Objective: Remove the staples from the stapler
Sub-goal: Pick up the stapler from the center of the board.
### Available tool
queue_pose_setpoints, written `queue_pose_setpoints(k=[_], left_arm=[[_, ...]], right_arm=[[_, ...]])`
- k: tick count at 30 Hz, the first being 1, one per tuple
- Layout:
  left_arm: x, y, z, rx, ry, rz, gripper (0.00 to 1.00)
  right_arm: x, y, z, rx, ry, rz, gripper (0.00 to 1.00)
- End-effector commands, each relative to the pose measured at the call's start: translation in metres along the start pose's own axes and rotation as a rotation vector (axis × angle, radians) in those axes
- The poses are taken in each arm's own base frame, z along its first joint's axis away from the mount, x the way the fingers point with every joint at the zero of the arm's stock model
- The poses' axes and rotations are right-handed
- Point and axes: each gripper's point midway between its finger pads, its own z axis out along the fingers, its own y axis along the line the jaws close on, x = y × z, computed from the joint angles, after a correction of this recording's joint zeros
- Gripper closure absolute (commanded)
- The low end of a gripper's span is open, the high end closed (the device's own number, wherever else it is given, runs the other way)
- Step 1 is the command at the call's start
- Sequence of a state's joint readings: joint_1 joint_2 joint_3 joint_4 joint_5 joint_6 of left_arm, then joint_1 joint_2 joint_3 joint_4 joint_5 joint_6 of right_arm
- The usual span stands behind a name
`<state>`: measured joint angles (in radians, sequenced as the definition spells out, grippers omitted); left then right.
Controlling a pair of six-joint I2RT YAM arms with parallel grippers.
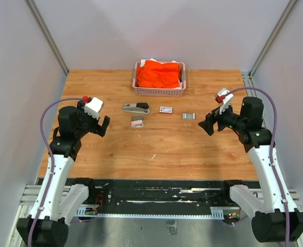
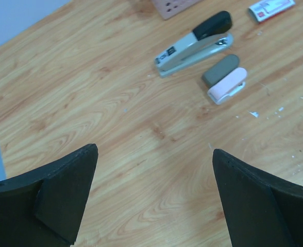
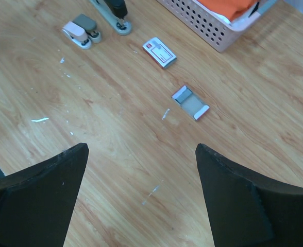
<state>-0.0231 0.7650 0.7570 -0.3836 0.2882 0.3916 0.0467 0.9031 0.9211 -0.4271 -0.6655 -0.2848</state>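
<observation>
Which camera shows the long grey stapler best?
The left wrist view: the long grey stapler lies whole and large there, with its black top and a label on its side visible. The top view shows the stapler whole but small. The right wrist view cuts the stapler off at the upper edge.

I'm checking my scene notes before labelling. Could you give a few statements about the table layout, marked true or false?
1. The left pincer and the right pincer are open and empty. True.
2. The grey-and-black stapler lies inside the pink basket. False: it lies on the table, in front of the basket.
3. The small pink-and-grey stapler lies beside the grey-and-black one, on its near side. True.
4. The basket holds blue cloth. False: it holds orange cloth.
5. The white box with a red label lies right of both staplers. True.
</observation>
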Motion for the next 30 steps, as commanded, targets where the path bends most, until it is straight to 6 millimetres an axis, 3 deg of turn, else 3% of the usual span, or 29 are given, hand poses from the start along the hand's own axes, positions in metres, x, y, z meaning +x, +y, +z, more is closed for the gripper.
queue_pose_setpoints(k=[1,7,13,24,30], left_arm=[[-0.010,-0.023,0.014,0.135,0.008,0.113,0.02],[-0.009,-0.046,0.044,0.226,0.027,0.184,0.02],[-0.002,-0.081,0.070,0.424,0.059,0.274,0.02],[0.019,-0.117,0.120,0.675,0.156,0.322,0.02],[0.042,-0.136,0.129,0.792,0.246,0.349,0.01]], right_arm=[[-0.015,0.025,0.001,-0.151,-0.007,-0.065,0.13],[-0.006,0.040,0.017,-0.250,0.059,-0.077,0.13],[0.023,0.051,0.036,-0.284,0.125,-0.149,0.13],[0.048,0.054,0.046,-0.320,0.176,-0.157,0.14],[0.053,0.055,0.046,-0.328,0.181,-0.163,0.14]])
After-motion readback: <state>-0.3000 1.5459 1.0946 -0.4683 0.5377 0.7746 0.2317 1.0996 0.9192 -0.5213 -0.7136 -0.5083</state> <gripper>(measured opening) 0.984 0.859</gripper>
